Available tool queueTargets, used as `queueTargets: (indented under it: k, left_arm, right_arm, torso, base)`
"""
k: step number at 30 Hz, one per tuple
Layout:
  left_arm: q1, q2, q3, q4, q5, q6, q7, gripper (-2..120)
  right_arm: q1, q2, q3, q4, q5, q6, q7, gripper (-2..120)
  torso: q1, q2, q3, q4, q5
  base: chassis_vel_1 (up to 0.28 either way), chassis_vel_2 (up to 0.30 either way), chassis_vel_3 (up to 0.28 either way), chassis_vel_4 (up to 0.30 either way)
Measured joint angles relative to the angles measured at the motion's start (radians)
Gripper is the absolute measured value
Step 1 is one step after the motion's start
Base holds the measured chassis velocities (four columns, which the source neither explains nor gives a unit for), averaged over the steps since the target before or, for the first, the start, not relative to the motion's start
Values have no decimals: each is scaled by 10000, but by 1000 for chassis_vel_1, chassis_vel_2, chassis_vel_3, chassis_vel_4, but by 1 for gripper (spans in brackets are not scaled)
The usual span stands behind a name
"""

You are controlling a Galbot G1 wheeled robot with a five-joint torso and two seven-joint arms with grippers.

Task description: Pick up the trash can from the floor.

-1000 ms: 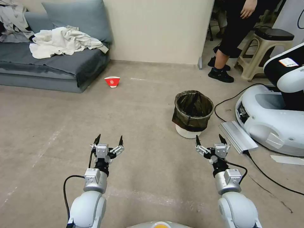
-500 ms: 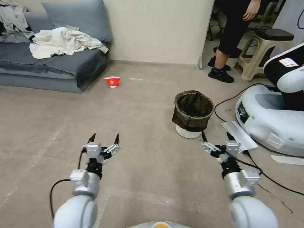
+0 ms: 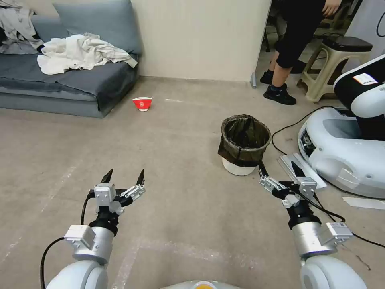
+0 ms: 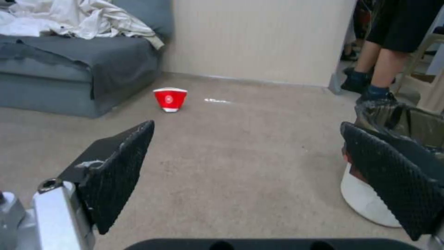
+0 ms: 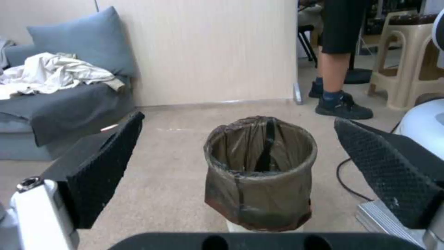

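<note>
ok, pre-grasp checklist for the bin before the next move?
1. Trash can upright on the floor: ok.
2. Right gripper open, empty: ok.
3. Can framed between the right fingers in the right wrist view: ok.
4. Right gripper around the rim: not ok, it is short of the can, above rim height.
5. Left gripper open, apart from the can: ok.
6. Black cable and the other robot's base close beside the can: cannot tell if clearance is enough.
</note>
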Motion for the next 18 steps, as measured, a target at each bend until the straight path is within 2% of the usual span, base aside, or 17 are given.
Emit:
queueTargets:
  k: [13,18]
  left_arm:
    - [22,-63,-4,22,81,10,-8,100]
    - [25,-96,7,16,94,16,-12,100]
  right_arm:
    - [10,-30,0,-4,12,12,1,100]
    - [13,-36,10,-4,18,28,2,100]
  torso:
    - [0,0,0,1,1]
    - [0,0,0,1,0]
  base:
    - [0,0,0,0]
    - [-61,-51,-61,-53]
